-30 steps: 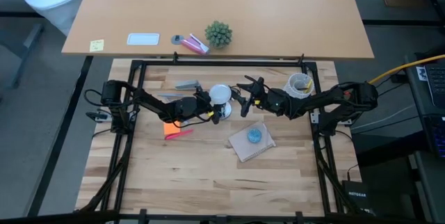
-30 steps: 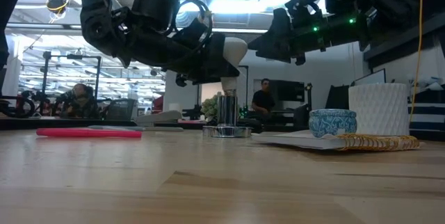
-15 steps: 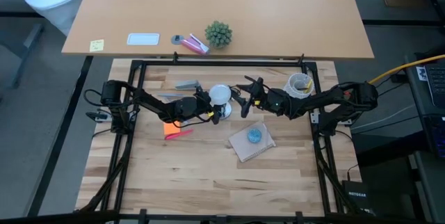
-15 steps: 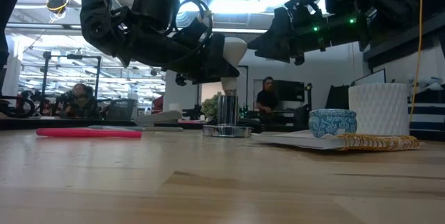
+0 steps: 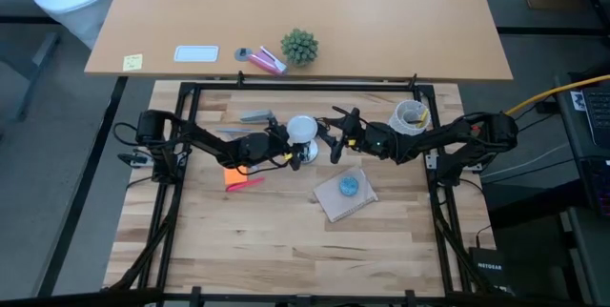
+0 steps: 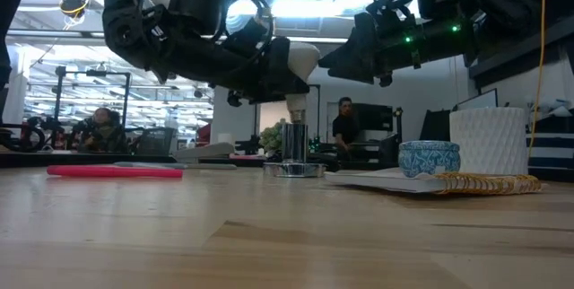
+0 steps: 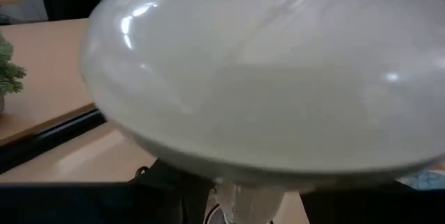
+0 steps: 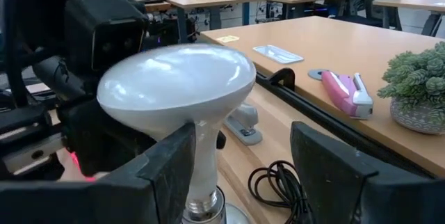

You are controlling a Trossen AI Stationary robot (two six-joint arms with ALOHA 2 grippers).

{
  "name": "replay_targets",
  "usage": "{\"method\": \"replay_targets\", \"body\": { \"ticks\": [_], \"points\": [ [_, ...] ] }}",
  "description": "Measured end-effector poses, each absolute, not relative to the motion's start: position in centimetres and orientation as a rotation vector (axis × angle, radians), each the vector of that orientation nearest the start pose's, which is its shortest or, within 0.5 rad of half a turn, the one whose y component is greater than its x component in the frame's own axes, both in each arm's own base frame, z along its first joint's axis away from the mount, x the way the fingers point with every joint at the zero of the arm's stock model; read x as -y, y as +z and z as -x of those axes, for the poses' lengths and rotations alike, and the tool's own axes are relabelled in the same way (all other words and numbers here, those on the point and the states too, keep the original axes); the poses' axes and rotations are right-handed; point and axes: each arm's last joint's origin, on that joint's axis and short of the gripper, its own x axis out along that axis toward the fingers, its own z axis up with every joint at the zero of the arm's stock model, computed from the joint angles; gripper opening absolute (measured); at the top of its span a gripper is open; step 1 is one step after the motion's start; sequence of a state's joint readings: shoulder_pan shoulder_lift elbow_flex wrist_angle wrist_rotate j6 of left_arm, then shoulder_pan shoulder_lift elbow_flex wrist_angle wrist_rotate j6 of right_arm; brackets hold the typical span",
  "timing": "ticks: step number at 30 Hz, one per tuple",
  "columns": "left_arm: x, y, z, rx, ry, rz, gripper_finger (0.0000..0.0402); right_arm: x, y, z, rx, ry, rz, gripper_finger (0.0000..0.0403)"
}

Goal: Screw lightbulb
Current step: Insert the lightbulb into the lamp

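**Bulb seated on socket, both claws at it**

Nearest in the low view: bare bench (image 6: 269, 235), then a pink pen (image 6: 115, 171) lying flat and a notebook (image 6: 430, 181) with a small blue pot (image 6: 429, 158) on it, clear of the work.

Mid-bench: bulb (image 6: 299, 60) stands upright, base down in the metal socket (image 6: 293, 168). Threads look only partly in – neck still shows above the socket.

Left claw (image 5: 294, 152) is against the bulb's neck, fingers part open; can't tell if it's actually gripping or just steadying. Likely there to hold the bulb square to the socket.

Right claw (image 8: 240, 175) sits just beside the bulb on the other side, fingers (image 8: 156, 175) wide apart, bulb beyond their tips, no contact seen. Reads as lined up to grab and twist.

Behind: stapler (image 8: 243, 126) and black cord (image 8: 278, 179) near the socket. Far desk (image 5: 286, 11): plant (image 5: 299, 47), pink tool (image 5: 268, 60).
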State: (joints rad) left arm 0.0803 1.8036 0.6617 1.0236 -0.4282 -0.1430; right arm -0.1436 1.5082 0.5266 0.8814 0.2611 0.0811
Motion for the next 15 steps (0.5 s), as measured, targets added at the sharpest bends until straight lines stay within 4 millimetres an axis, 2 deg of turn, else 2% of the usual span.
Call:
{"method": "replay_targets", "body": {
  "ticks": [4, 15],
  "points": [
    [-3.57, 15.94, -32.71, -0.081, 0.503, 0.096, 0.0169, 4.82, 18.70, -28.07, -0.085, -0.409, -0.074, 0.0236],
    [-3.56, 15.28, -32.56, -0.156, 0.513, 0.105, 0.0169, 4.84, 18.65, -28.05, -0.089, -0.416, -0.074, 0.0236]
  ]
}}
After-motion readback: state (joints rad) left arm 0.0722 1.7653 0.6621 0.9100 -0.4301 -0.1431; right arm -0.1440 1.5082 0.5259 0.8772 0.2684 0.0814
